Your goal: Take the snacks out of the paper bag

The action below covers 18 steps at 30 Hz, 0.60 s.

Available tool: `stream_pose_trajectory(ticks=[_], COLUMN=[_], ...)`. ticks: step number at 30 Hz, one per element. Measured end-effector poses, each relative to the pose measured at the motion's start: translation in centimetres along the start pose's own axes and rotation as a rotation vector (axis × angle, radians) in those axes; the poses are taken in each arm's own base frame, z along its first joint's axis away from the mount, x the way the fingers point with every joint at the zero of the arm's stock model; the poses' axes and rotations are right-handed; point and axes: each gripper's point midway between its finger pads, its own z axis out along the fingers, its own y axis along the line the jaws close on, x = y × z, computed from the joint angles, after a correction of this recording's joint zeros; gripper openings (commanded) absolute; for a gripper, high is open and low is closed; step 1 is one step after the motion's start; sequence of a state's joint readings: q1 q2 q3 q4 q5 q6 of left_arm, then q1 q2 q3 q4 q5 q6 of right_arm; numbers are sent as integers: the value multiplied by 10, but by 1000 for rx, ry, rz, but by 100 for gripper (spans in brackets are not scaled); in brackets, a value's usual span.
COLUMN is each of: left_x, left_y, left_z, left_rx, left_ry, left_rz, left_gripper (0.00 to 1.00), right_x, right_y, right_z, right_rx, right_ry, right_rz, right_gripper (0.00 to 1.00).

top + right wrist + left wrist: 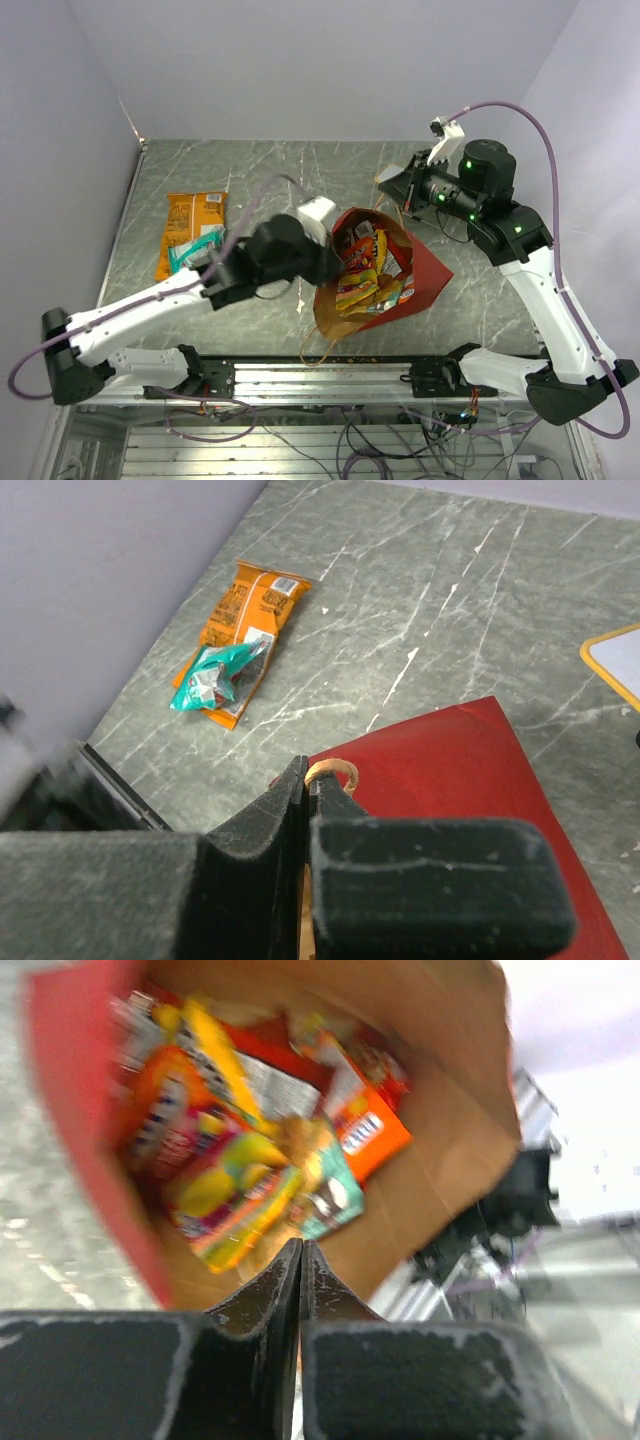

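Note:
The red paper bag (pixel 425 270) lies on its side, its brown mouth facing my left arm. Several snacks (pixel 365 275) fill it: orange, yellow, red and teal packets (pixel 240 1175). My left gripper (pixel 333 262) hovers at the bag's mouth, shut with nothing between its fingertips (pixel 301 1245). My right gripper (pixel 400 190) is above the bag's far side, shut on a tan loop handle (pixel 335 772). An orange chip bag (pixel 190 225) and a teal packet (pixel 195 248) lie on the table at the left, also visible in the right wrist view as the chip bag (pixel 250 605) and the teal packet (pixel 215 675).
A flat white card with a yellow rim (pixel 615 660) lies on the table beyond the bag, near my right gripper. The bag's second loop handle (pixel 315 350) hangs over the near table edge. Walls close in the marbled table (pixel 280 170) at the left and back.

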<state>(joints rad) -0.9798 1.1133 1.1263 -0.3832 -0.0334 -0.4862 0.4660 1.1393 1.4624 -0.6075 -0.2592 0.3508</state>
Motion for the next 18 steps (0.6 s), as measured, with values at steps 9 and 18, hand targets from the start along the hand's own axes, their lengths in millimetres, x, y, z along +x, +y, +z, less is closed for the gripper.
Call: stream_pose_trajectory(ticks=[9, 18], left_x=[97, 133], left_y=[-43, -15], left_z=[81, 129], left_rx=[26, -127], left_ry=[171, 255], left_rz=[187, 315], left_gripper=[40, 100], right_x=[1, 2], right_y=[2, 3], right_z=[-2, -2], right_rx=[-9, -17], right_ry=[5, 7], right_rz=[-4, -3], right_gripper=[0, 0])
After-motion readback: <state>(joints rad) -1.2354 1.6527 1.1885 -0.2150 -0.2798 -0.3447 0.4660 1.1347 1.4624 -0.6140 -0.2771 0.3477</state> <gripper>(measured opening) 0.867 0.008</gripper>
